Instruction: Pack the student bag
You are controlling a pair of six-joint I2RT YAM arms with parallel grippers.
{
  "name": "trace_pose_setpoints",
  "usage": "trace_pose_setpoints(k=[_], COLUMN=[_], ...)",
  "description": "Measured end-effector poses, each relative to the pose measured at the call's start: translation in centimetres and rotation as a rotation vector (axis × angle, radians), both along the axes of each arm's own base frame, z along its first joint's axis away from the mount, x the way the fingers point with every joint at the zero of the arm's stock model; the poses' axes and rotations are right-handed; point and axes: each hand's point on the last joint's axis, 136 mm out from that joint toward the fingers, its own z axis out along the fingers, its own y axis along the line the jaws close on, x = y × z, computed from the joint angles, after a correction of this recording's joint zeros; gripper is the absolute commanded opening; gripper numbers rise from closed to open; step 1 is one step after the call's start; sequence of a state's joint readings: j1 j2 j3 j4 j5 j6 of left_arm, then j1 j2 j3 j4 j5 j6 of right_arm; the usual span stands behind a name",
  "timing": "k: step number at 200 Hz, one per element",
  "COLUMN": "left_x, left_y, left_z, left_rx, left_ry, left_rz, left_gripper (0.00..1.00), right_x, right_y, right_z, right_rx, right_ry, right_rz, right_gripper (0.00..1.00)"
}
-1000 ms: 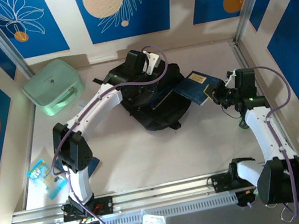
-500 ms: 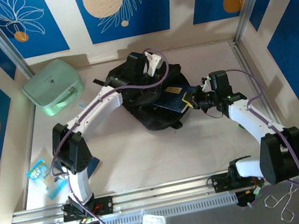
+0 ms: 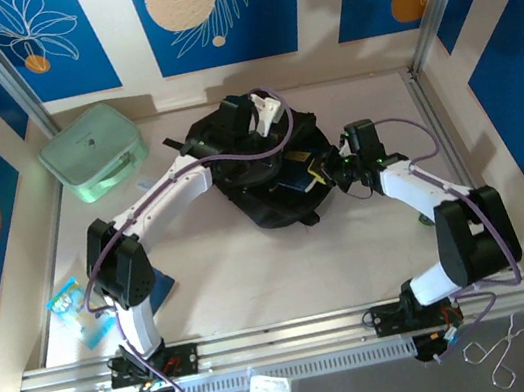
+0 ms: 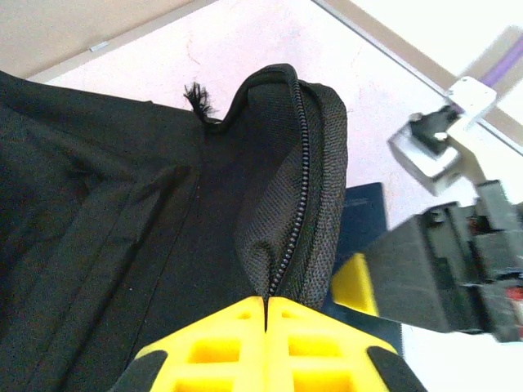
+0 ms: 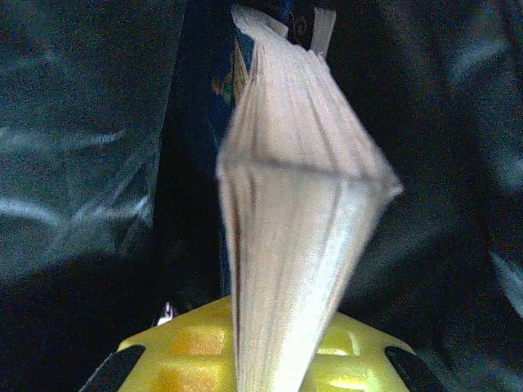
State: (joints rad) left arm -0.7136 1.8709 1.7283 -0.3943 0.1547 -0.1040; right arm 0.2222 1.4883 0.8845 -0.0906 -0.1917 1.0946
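on the far middle of the table [image 3: 233, 262], the left gripper [image 4: 265, 306] pinches the student bag [image 3: 264, 206] by its zipped rim; the right gripper [image 3: 325, 171] clutches a book [image 5: 286, 204] inside its mouth.

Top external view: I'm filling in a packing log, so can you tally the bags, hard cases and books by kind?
student bag, black: 1
hard case, mint-green: 1
book, dark blue: 2
Total: 4
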Motion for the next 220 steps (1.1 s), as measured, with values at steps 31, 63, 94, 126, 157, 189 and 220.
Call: trace_pose_setpoints(k=[31, 63, 94, 126, 157, 189, 220], left_x=[0.1, -0.1, -0.1, -0.2, -0.4, -0.5, -0.5], left_y=[-0.1, 0.0, 0.0, -0.1, -0.2, -0.2, -0.2], left_z=[0.2, 0.4, 0.6, 0.5, 0.6, 0.6, 0.5], left_rx=[-0.015, -0.021, -0.029, -0.034, -0.044, -0.046, -0.045], left_ry=[0.004, 0.006, 0.009, 0.017, 0.028, 0.031, 0.032], left_rz=[0.007, 0.011, 0.013, 0.011, 0.006, 0.004, 0.004], left_gripper=[0.00, 0.00, 0.00, 0.00, 0.00, 0.00, 0.00], right_x=[3.4, 5.6, 6.4, 6.3, 6.8, 7.3, 6.8], right_y=[1.7, 3.4, 3.9, 4.0, 4.8, 5.5, 5.2], right_z=[-1.2, -3.1, -5.4, -6.8, -7.0, -7.0, -6.8], right_rx=[-0.050, -0.044, -0.059, -0.062, -0.036, -0.012, -0.001], right_ry=[0.005, 0.021, 0.068, 0.099, 0.094, 0.085, 0.088], right_rz=[-0.013, -0.021, -0.035, -0.034, -0.006, 0.015, 0.021], right_gripper=[0.06, 0.17, 0.25, 0.22, 0.17, 0.30, 0.45])
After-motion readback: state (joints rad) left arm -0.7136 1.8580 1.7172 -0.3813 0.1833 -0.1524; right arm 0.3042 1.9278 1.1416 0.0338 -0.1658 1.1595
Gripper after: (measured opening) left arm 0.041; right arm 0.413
